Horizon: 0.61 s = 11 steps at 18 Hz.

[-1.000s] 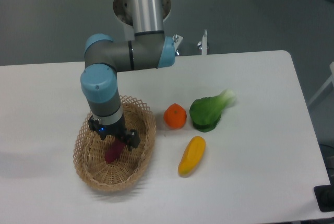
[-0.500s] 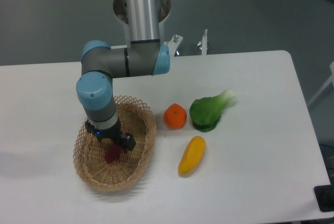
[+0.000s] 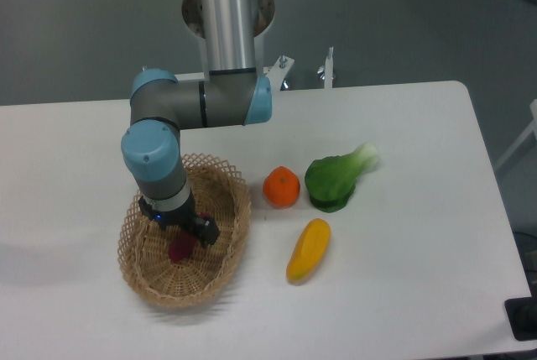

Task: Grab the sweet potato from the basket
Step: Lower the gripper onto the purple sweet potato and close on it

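A white table (image 3: 403,293) fills most of the view, seen from above and in front. 1 grey robot arm (image 3: 226,33) with light blue joint caps comes down from 12 o'clock, bends at an elbow, and drops its wrist straight into the basket.

The basket (image 3: 225,268) is an oval of tan woven wicker with an open lattice rim, sitting at about 8 o'clock on the table. It is the largest item among the produce.

To the right of the basket lie 3 pieces of produce, all on the bare tabletop. A leafy green vegetable (image 3: 334,179) with a pale stalk sits near 3 o'clock from the basket. A yellow-orange elongated vegetable (image 3: 308,250) lies at about 7 o'clock from the green one. A round orange fruit (image 3: 282,187) sits just left of the green vegetable, near the basket rim.

The gripper (image 3: 180,238) is down inside the basket, black and pointing at the floor of it. The sweet potato (image 3: 179,248), the smallest item (only a magenta patch shows), sits inside the basket directly under the gripper. The jaws are open, not closed on it.
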Each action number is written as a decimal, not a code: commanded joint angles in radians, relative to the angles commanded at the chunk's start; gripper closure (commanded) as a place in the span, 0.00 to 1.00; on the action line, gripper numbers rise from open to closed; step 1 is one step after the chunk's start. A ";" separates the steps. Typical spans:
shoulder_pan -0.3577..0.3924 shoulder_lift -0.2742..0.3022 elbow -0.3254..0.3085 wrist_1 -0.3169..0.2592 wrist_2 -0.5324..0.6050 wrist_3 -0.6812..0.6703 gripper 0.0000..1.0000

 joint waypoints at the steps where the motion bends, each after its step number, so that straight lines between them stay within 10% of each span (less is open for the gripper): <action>1: -0.002 0.002 0.000 0.000 0.000 0.002 0.26; 11: 0.000 0.008 0.005 -0.003 -0.002 0.020 0.61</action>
